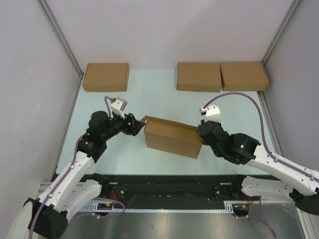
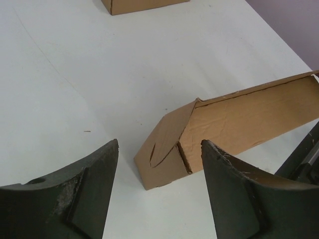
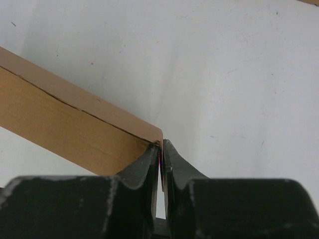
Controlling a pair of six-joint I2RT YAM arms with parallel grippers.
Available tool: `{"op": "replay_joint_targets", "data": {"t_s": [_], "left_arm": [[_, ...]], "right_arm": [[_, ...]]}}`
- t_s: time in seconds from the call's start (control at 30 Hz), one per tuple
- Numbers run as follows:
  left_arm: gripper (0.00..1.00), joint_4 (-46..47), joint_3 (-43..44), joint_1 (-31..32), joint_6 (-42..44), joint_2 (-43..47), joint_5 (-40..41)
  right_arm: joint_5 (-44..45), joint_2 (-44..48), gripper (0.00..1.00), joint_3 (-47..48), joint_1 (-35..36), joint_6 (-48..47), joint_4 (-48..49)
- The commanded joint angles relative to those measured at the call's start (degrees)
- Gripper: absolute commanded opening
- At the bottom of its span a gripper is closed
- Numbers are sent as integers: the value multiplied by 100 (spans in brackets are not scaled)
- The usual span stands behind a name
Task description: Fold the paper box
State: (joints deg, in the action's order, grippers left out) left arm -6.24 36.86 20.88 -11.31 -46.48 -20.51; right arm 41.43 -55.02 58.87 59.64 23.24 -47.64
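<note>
Paper box (image 1: pixel 172 135) lies in the middle of the table (image 1: pixel 149 99), half-folded: your right gripper (image 3: pixel 160 152) pinches its right corner, your left gripper (image 1: pixel 136 124) stands spread beside the loose end flap (image 2: pixel 167 137), which you likely tuck in next.

Matt, seemingly corrugated cardboard paper box (image 1: pixel 172 139)

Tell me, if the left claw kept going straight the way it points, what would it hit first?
Most likely the paper box: its folded end flap sits straight ahead of the open left claw. How far off it is is hard to judge.
</note>
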Motion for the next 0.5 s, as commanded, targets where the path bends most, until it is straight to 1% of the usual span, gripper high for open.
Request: {"op": "replay_joint_targets", "data": {"t_s": [0.0,0.13,0.27,0.3,0.37,0.4,0.47], "left_arm": [[70,386,330,21,252,-309,-58],[64,501,410,21,235,-520,-269],[60,597,357,21,235,-538,-260],[54,598,365,21,226,-538,-278],[46,598,401,21,191,-590,-339],[35,606,418,21,147,-608,-357],[27,589,462,21,94,-617,-427]], "right_arm": [[-47,-17,11,-7,-40,-180,141],[-91,-43,11,-16,-57,-189,149],[-109,-43,10,-16,-66,-206,149],[-100,-52,10,-16,-66,-224,167],[-117,-52,10,-7,-75,-241,193],[-118,-61,10,-7,-84,-259,211],[-126,-61,10,-7,-93,-268,237]]}}
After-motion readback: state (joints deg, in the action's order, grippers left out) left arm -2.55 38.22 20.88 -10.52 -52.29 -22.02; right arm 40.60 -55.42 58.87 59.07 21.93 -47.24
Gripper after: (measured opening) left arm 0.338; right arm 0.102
